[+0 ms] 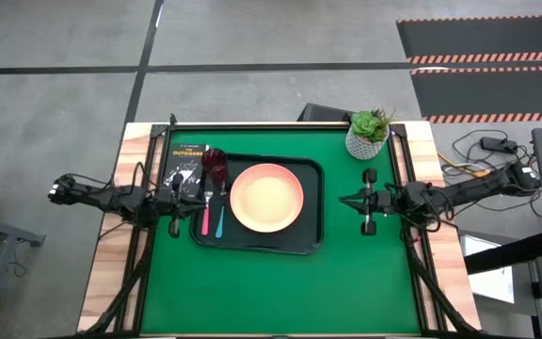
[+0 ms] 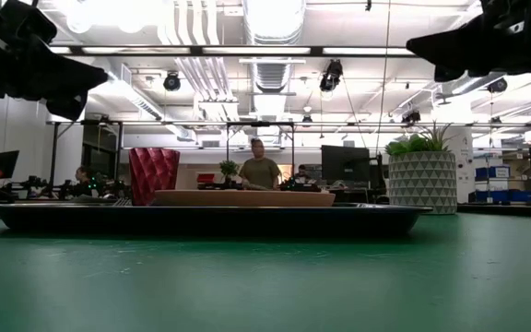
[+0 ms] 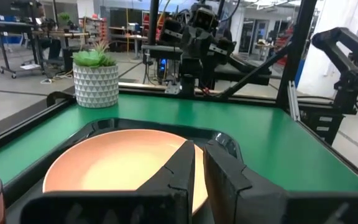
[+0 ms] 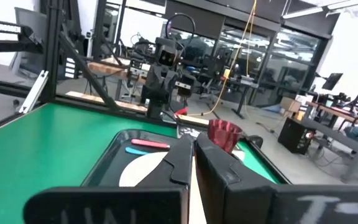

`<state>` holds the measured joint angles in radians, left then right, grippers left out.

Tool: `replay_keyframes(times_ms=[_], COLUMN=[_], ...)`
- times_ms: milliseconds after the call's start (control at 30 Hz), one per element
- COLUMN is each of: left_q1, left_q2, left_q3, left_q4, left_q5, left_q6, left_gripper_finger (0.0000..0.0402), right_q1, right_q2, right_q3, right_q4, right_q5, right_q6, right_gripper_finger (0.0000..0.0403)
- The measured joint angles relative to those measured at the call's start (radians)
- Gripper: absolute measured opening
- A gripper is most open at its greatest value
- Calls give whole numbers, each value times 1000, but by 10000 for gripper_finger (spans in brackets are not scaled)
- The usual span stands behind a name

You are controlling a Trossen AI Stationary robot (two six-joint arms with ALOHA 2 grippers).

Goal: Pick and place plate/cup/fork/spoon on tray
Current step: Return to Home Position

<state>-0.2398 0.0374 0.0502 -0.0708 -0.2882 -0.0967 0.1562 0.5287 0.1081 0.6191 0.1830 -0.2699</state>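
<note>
Green table [image 1: 252,292] lies open round the tray [image 1: 252,250]; left hand [image 3: 199,149], right hand [image 4: 192,144] seemingly closed, empty.

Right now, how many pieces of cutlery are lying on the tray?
2. The fork lies at the left end of the tray; the spoon lies just right of it, beside the plate. None looks hidden.

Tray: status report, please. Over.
Left gripper shut, empty, at left edge of tray; right gripper shut, empty, right of it. On tray: plate, cup, fork, spoon. Plant pot stands apart.
</note>
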Motion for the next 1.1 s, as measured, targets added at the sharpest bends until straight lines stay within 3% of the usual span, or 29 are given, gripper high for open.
replay_keyframes(times_ms=[233,533,700,900,1100], left_q1=[0,3,4,4,4], left_q2=[2,-13,-36,-33,-36], left_q3=[0,45,102,101,77], left_q4=[3,-18,-140,-142,-140], left_q5=[0,-1,-13,-14,-15], left_q6=[10,182,186,184,180], left_gripper_finger=[15,15,15,15,15], right_q1=[0,0,0,0,0], right_q2=[-164,-331,-423,-527,-520], right_q3=[0,0,0,1,1], right_q4=[-186,-355,-452,-554,-590], right_q5=[1,3,37,39,46], right_q6=[-1,-1,0,1,4], right_gripper_finger=[8,9,9,9,9])
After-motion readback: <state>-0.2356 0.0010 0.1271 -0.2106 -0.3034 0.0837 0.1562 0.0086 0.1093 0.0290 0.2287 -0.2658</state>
